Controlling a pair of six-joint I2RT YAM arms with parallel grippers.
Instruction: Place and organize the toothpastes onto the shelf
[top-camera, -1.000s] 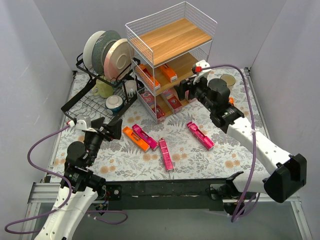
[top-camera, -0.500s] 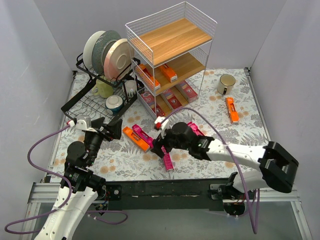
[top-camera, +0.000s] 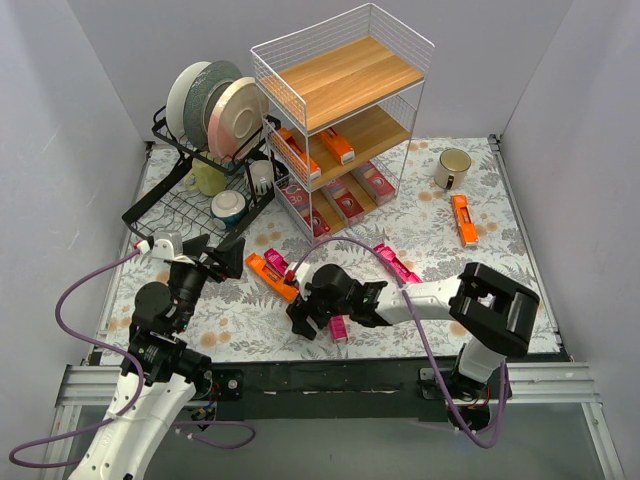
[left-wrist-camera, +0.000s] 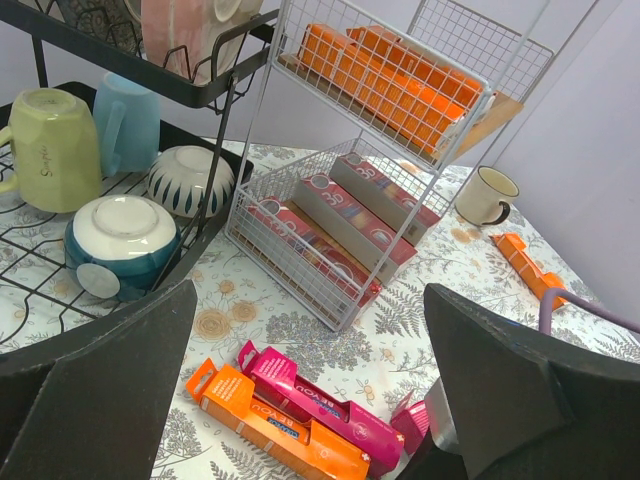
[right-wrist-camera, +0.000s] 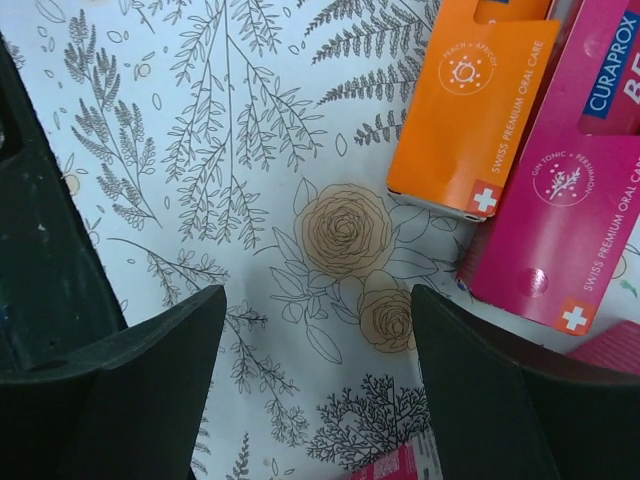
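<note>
The shelf (top-camera: 340, 85) stands at the back, with orange toothpastes (top-camera: 298, 152) on its middle board and dark red ones (top-camera: 345, 200) on the bottom. On the table lie an orange carton (top-camera: 270, 277), a magenta one (top-camera: 283, 264) beside it, a magenta one (top-camera: 338, 327) by my right gripper, another magenta one (top-camera: 397, 264) and an orange one (top-camera: 462, 219) at the far right. My right gripper (top-camera: 303, 317) is open and empty, low over bare cloth (right-wrist-camera: 318, 300), with the orange (right-wrist-camera: 470, 110) and magenta (right-wrist-camera: 575, 200) cartons just ahead. My left gripper (top-camera: 215, 256) is open and empty, above the table (left-wrist-camera: 310, 330).
A black dish rack (top-camera: 200, 195) with plates, cups and bowls fills the back left. A cream mug (top-camera: 453, 166) stands right of the shelf. The right arm's purple cable (top-camera: 400, 310) loops over the table's front. In the left wrist view the shelf (left-wrist-camera: 380, 150) stands close ahead.
My right arm has swung from the shelf's right side down to the table's front, then a little further left past the magenta carton. The left arm has not moved.
</note>
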